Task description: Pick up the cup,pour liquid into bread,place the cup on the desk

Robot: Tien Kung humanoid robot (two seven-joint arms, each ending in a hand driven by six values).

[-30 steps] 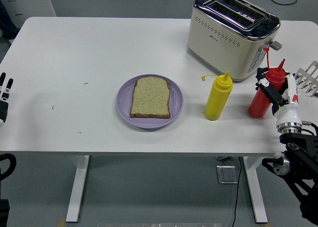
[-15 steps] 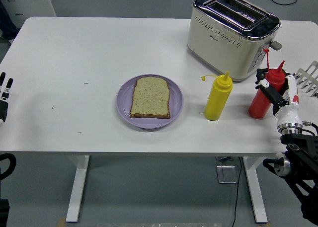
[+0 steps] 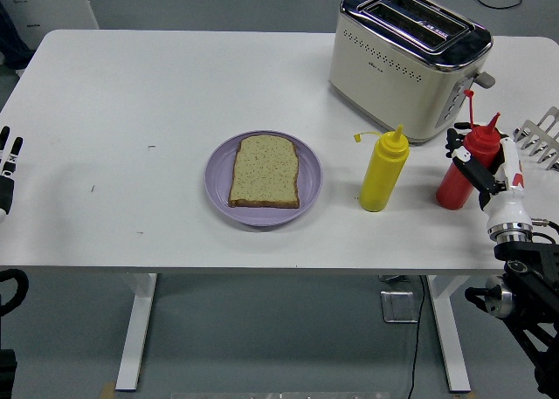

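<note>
Head view: right hand [image 3: 486,168] at the red bottle [image 3: 465,167], a little lower and further right than a second ago.
Its fingers [image 3: 464,159] curl around the bottle, which stands upright on the white worktop [image 3: 157,93], unmoved. The yellow bottle [image 3: 383,169] stands just left of it, the toaster [image 3: 409,57] behind. Bread [image 3: 265,171] lies on a purple plate [image 3: 220,179] at mid-worktop. The left hand [image 3: 8,168] rests at the left edge, fingers straight, as before. Grey floor shows beyond.
</note>
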